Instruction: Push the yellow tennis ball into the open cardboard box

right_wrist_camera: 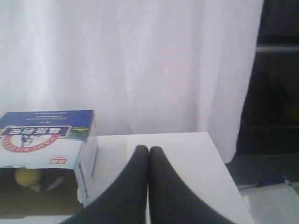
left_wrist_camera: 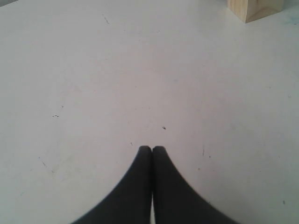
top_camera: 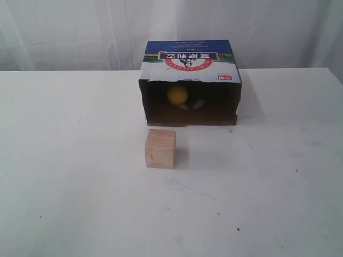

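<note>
The yellow tennis ball (top_camera: 177, 95) lies inside the open cardboard box (top_camera: 191, 61), against its dark brown interior; the right wrist view shows the ball (right_wrist_camera: 28, 177) in the box (right_wrist_camera: 42, 135) too. The box has a blue-white-red printed top with a red oval logo and opens toward the table's front. Neither arm appears in the exterior view. My left gripper (left_wrist_camera: 152, 149) is shut over bare table with nothing in it. My right gripper (right_wrist_camera: 148, 150) is shut and empty, off to the box's side.
A pale wooden cube (top_camera: 160, 149) stands just in front of the box's opening; its corner shows in the left wrist view (left_wrist_camera: 254, 9). The white table (top_camera: 80, 187) ends at a white curtain (top_camera: 80, 32) behind. The table's right edge (right_wrist_camera: 219, 154) drops off beside the right gripper.
</note>
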`<state>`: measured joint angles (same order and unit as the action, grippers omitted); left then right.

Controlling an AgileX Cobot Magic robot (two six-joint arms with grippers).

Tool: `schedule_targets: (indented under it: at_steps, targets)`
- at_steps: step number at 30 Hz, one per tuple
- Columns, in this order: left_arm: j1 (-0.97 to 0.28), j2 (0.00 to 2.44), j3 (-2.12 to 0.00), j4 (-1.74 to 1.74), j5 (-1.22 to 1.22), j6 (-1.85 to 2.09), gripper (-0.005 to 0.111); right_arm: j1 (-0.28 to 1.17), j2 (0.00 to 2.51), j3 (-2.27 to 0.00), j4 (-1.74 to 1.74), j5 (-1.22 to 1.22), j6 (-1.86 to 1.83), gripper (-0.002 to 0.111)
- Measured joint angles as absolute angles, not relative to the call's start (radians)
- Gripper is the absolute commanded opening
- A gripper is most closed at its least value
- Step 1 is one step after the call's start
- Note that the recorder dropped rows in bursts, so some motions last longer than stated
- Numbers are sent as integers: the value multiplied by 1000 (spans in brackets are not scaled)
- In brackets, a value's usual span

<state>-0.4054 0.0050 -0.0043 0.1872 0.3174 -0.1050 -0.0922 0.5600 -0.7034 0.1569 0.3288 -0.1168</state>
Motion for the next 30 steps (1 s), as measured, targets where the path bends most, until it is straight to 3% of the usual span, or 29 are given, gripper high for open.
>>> schedule_targets:
  at_steps: [7,19,26,30]
  targets:
    - [-405,5,-4,187,317,-105,0,-40,339,-650,209,375,-165,0]
    - [-405,5,-4,187,317,-105,0,-37,188,-642,402,959,-69,0]
    - [-405,5,-4,187,317,-105,0,-35,181,-635,260,763,-193,0]
    - [-405,5,-4,187,317,-105,0,-37,159,-505,149,467,-185,0]
